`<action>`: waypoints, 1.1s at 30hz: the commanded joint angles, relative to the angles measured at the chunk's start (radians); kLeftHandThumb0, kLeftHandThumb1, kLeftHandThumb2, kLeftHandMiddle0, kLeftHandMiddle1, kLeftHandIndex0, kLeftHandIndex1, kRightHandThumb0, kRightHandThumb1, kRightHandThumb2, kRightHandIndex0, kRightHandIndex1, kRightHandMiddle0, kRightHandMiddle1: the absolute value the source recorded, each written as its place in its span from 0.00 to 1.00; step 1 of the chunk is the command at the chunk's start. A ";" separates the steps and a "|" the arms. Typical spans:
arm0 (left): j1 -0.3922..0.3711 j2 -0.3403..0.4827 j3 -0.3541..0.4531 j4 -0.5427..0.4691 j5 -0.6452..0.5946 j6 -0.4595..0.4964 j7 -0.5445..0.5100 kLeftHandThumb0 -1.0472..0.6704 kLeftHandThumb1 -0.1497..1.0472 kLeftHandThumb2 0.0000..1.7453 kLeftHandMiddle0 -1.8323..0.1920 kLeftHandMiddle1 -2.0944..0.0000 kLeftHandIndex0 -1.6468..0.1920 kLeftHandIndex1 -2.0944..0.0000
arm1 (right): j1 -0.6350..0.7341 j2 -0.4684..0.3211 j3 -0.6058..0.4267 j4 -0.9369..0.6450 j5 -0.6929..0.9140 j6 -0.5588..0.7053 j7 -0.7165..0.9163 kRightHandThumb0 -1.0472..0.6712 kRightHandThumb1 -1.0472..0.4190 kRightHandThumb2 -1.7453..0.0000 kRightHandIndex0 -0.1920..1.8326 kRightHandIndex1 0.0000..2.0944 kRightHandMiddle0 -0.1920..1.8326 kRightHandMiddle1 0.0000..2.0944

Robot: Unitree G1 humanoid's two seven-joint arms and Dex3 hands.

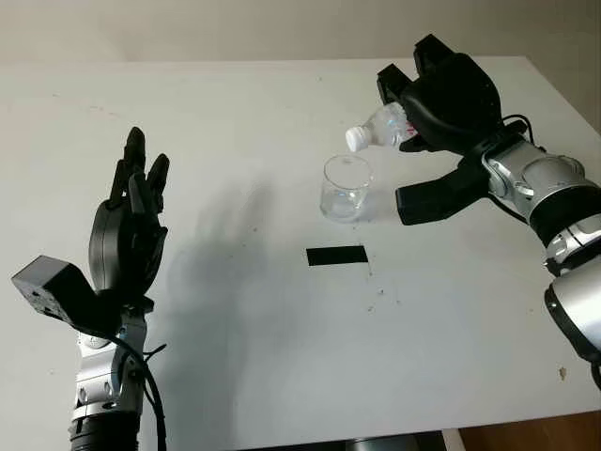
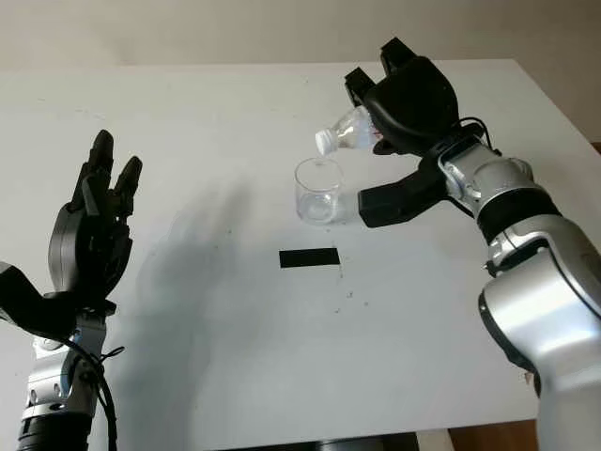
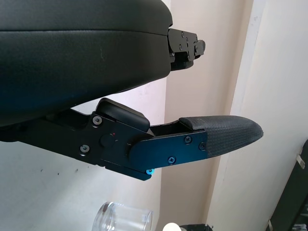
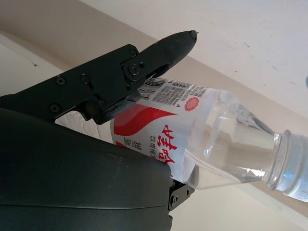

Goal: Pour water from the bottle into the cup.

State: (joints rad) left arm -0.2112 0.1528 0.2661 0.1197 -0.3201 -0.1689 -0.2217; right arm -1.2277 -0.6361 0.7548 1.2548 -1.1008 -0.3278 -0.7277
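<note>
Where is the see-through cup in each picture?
Left eye view: the cup stands on the white table, right of centre, under the tilted bottle held by the right hand.
Right eye view: near the centre, under the bottle's white cap.
Left wrist view: its rim at the bottom edge.
Shared landmark: the black strip just in front of the cup.

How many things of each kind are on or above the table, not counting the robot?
Bottle: 1, held tilted by the right robot hand with its capped mouth above the cup
Cup: 1, clear, standing upright on the table
Black rectangle: 1, lying flat on the table in front of the cup
Total: 3
</note>
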 commanded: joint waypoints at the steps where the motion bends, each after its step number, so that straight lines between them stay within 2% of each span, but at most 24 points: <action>1: 0.009 0.000 0.003 -0.009 -0.004 -0.001 -0.002 0.11 1.00 0.33 1.00 0.79 0.90 1.00 | -0.042 -0.029 0.001 0.003 0.001 -0.021 -0.017 0.47 0.05 0.98 0.49 1.00 0.35 1.00; 11: 0.006 -0.002 0.002 -0.008 0.000 -0.001 0.005 0.11 1.00 0.34 1.00 0.78 0.89 1.00 | -0.053 -0.036 0.049 0.006 -0.055 0.004 -0.087 0.45 0.07 0.97 0.51 1.00 0.38 1.00; 19: 0.006 0.001 0.003 -0.007 -0.003 -0.002 0.001 0.11 1.00 0.33 1.00 0.78 0.89 1.00 | -0.057 -0.039 0.064 0.009 -0.061 0.003 -0.082 0.44 0.08 0.97 0.50 1.00 0.38 1.00; 33: 0.005 0.000 0.003 -0.011 -0.005 0.002 0.003 0.11 1.00 0.34 1.00 0.78 0.89 1.00 | -0.049 -0.032 0.036 0.014 -0.023 -0.017 -0.051 0.46 0.06 0.96 0.49 1.00 0.36 1.00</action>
State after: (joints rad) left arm -0.2112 0.1529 0.2660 0.1196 -0.3204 -0.1679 -0.2182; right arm -1.2466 -0.6483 0.8149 1.2678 -1.1471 -0.3361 -0.7827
